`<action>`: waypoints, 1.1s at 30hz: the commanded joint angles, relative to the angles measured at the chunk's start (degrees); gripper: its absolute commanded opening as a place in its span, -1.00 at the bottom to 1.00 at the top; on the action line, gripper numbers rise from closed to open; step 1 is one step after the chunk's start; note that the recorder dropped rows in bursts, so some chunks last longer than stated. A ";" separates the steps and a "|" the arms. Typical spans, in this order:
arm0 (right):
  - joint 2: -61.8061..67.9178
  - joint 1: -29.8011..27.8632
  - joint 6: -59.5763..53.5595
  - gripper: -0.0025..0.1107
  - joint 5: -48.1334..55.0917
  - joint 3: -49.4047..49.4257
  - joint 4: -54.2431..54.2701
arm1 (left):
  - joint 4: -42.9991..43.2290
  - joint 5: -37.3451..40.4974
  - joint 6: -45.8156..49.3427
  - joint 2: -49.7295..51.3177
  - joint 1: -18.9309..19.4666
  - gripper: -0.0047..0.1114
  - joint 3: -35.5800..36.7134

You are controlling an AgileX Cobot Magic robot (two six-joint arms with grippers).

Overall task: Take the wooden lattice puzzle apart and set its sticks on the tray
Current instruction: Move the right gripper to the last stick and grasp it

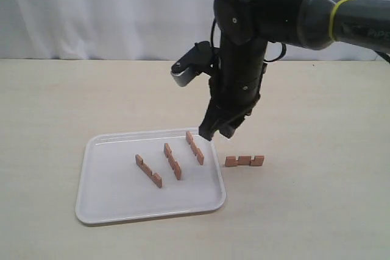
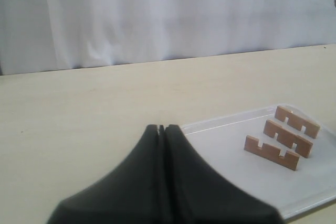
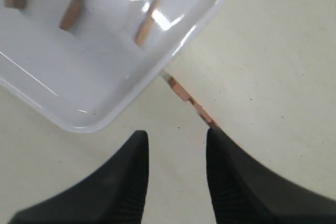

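No assembled wooden lattice puzzle shows; only separate notched sticks are in view. Three reddish-brown sticks (image 1: 148,170) (image 1: 172,161) (image 1: 195,147) stand on edge in the white tray (image 1: 109,199). One more stick (image 1: 244,161) stands on the table just right of the tray. My right gripper (image 1: 214,133) hangs open over the tray's far right corner, nothing between its fingers. In the right wrist view this gripper (image 3: 176,137) is beside the loose stick (image 3: 186,99), whose end disappears behind one finger (image 3: 231,171). My left gripper (image 2: 161,128) is shut and empty, off the tray (image 2: 231,150).
A white curtain (image 1: 91,10) hangs behind the light wooden table (image 1: 317,211). The right arm's dark body (image 1: 244,59) rises above the tray's far right corner. The left arm does not show in the exterior view.
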 commanded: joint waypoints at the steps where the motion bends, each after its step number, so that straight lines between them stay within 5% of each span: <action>1: -0.39 -3.42 -6.93 -0.33 -5.47 4.51 0.19 | -0.04 -0.72 -0.18 0.02 0.05 -0.92 0.13; 8: 0.26 -4.60 -28.35 -0.33 -11.16 11.14 0.19 | -0.04 -0.72 -0.18 0.02 0.05 -0.92 0.13; 27: 9.15 -5.40 -29.24 -0.33 -17.45 11.39 -4.59 | -0.04 -0.72 -0.18 0.02 0.05 -0.92 0.13; 29: 9.30 -5.40 -29.24 -0.41 -17.45 11.39 -4.59 | -0.04 -0.72 -0.18 0.02 0.05 -0.92 0.13; 33: 9.30 -5.40 -28.57 -0.88 -15.47 11.39 -4.59 | -0.04 -0.72 -0.18 0.02 0.05 -0.92 0.13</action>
